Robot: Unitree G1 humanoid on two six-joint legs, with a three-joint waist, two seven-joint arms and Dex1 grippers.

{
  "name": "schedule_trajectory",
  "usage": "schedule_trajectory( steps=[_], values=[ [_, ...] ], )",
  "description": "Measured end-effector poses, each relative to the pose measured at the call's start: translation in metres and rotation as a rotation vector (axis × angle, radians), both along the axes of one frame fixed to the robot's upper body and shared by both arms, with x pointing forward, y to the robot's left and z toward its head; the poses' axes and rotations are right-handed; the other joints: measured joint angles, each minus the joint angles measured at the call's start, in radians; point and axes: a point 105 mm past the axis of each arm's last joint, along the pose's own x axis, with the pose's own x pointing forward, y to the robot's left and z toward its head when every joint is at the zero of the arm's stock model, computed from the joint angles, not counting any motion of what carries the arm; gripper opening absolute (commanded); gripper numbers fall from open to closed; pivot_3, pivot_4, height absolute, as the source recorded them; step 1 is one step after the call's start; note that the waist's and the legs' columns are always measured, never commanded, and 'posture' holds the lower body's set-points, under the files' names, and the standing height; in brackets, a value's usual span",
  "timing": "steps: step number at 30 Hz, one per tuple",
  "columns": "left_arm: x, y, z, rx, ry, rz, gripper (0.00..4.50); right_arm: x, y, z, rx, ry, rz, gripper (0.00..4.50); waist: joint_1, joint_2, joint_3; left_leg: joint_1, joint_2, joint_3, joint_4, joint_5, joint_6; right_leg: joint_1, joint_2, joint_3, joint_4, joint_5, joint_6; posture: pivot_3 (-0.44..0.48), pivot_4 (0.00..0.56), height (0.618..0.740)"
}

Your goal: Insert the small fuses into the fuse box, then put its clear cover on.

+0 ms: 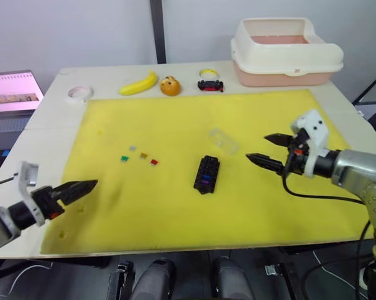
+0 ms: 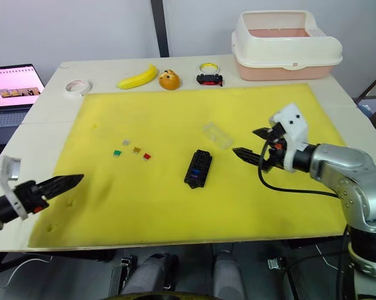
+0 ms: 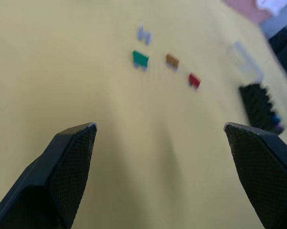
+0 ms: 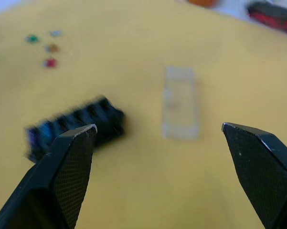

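**Fuse loading partly done; four fuses loose, cover off**

We have the fuse box (image 1: 207, 174) lying near the middle of the yellow mat (image 1: 175, 119), slightly toward its front edge. Blue and purple show in its slots, so we judge that some fuses are already seated; how many we cannot tell.

Four small fuses (image 1: 142, 155) lie loose on the mat, between the box and the mat's left edge: grey, green, brown and red, near one another but none touching. They are well apart from the box.

The clear cover (image 1: 223, 141) lies flat on the mat just behind the box, toward the back edge, apart from it. It is not on the box.

Left claw (image 3: 160, 136): fingers spread wide, holding nothing, hovering over the mat's front left corner and pointing toward the loose fuses. Right claw (image 1: 270, 150): fingers also spread, empty, hovering to the right of the box and the cover, pointing at them.

Along the back edge of the table, off the mat, sit a tape roll (image 1: 79, 93), a banana (image 1: 138, 84), an orange (image 1: 170, 85), a toy car (image 1: 210, 84) and an open bin (image 1: 285, 50). None is in play.

Our judgement of progress: early to middle. Left to do: pick up and seat the four loose fuses, then fit the cover. The left claw looks best placed for the fuses.
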Motion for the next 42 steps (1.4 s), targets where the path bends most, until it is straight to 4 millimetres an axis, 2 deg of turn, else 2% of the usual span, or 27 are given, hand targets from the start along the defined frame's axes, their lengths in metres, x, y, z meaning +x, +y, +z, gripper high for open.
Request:
schedule_trajectory(
  steps=[3,8,15,20,31,42],
  values=[
    [0.011,-0.013,-0.002,-0.113,0.079,-0.026,4.5,-0.01,0.033,0.005,0.028,0.007,0.141,4.47,-0.002,-0.001,0.0,0.0,0.0,0.0,0.0,0.002,-0.004,-0.001,0.0,0.0,0.002,0.0,0.0,0.0,0.15,0.74],
    [0.044,-0.029,0.0,-0.258,0.156,-0.02,4.5,-0.013,0.083,0.013,0.088,0.005,0.304,4.47,-0.003,-0.003,-0.001,0.0,0.0,0.0,0.001,0.003,-0.006,-0.003,0.0,0.0,0.004,0.0,0.0,0.0,0.15,0.74],
    [0.059,-0.031,-0.015,-0.377,0.24,0.047,4.5,-0.013,0.116,0.002,0.097,0.032,0.379,4.47,-0.017,-0.003,-0.001,0.0,-0.001,0.0,0.0,0.003,-0.006,-0.003,0.0,0.0,0.005,0.0,0.0,0.0,0.15,0.74],
    [0.064,-0.032,-0.018,-0.413,0.251,0.07,4.5,-0.009,0.124,-0.002,0.093,0.017,0.375,4.47,-0.014,-0.003,-0.001,0.0,-0.001,0.0,0.001,0.003,-0.007,-0.003,0.0,0.0,0.005,0.0,0.0,0.0,0.15,0.74],
    [0.068,-0.031,-0.022,-0.461,0.254,0.083,4.5,-0.006,0.122,-0.006,0.09,0.013,0.339,4.47,-0.012,-0.003,-0.002,0.0,-0.001,-0.001,0.001,0.004,-0.007,-0.003,-0.001,0.0,0.005,0.0,0.0,0.0,0.15,0.74],
    [0.082,-0.039,-0.027,-0.534,0.236,0.087,4.5,-0.004,0.121,-0.006,0.083,0.009,0.319,4.47,0.009,-0.002,-0.003,0.001,-0.002,-0.001,0.001,0.004,-0.008,-0.001,-0.001,0.0,0.005,0.0,0.0,0.0,0.15,0.74]
  ],
)
